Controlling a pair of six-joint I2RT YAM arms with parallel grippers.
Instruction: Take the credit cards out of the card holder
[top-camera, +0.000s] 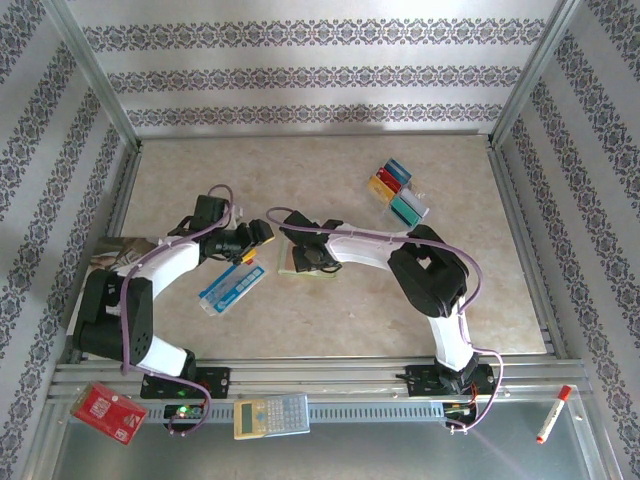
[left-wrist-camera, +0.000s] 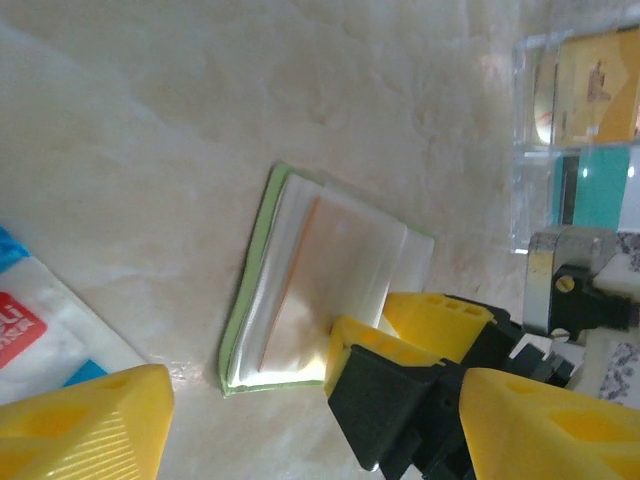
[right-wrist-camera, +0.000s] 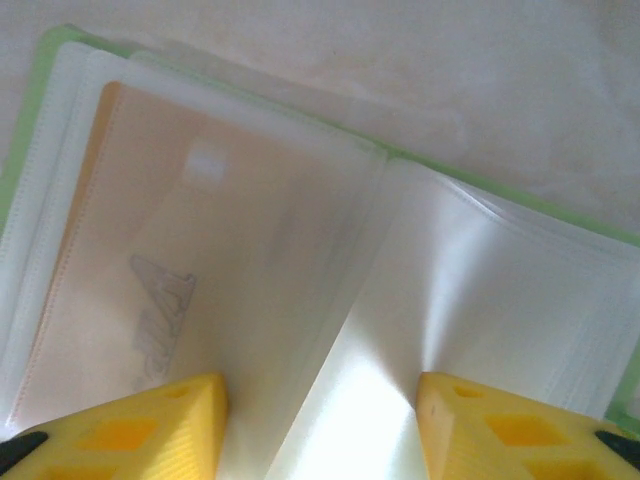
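Holder is found open on the table, mid-table, near the packet. Several cards are seen well apart from it, at the far right. One orange card is seen inside the left clear sleeve.

Right gripper is spread, its fingers over the pages either side of the spine. Nothing is pinched, and contact cannot be told. Left gripper is spread and empty, near the holder.

Step judged: extraction of the sleeved card. The holder should be pinned flat by the right fingers. Only the card's exposed edge should be pinched by the left, then drawn flat along the sleeve, so the holder is not dragged. The sleeve mouth cannot be told.
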